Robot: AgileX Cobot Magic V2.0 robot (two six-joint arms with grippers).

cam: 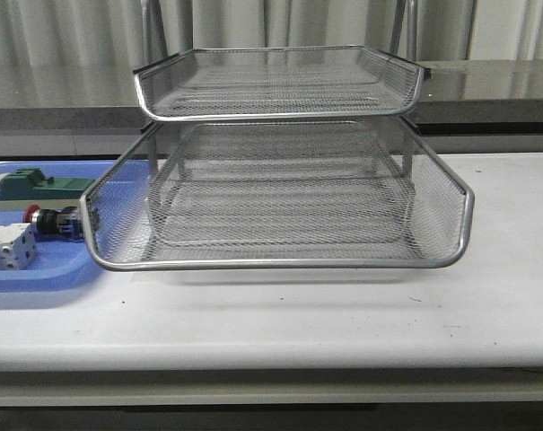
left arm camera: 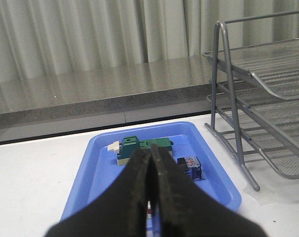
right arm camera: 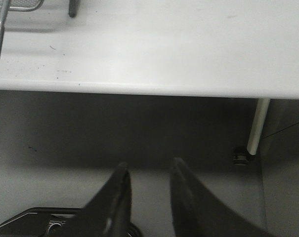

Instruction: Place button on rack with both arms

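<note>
Lying in the blue tray [cam: 38,269] beside the rack [cam: 280,215], the button [cam: 51,221] sits untouched, left gripper [left arm camera: 151,197] pressed closed and empty, right gripper [right arm camera: 148,190] slightly parted out past the table's front edge.

The button [cam: 51,221], with its red cap, black body and blue rear block, lies on its side at nine o'clock of the rack [cam: 280,193], just beside it. The silver wire-mesh rack stands upright on the white tabletop [cam: 343,314].
</note>
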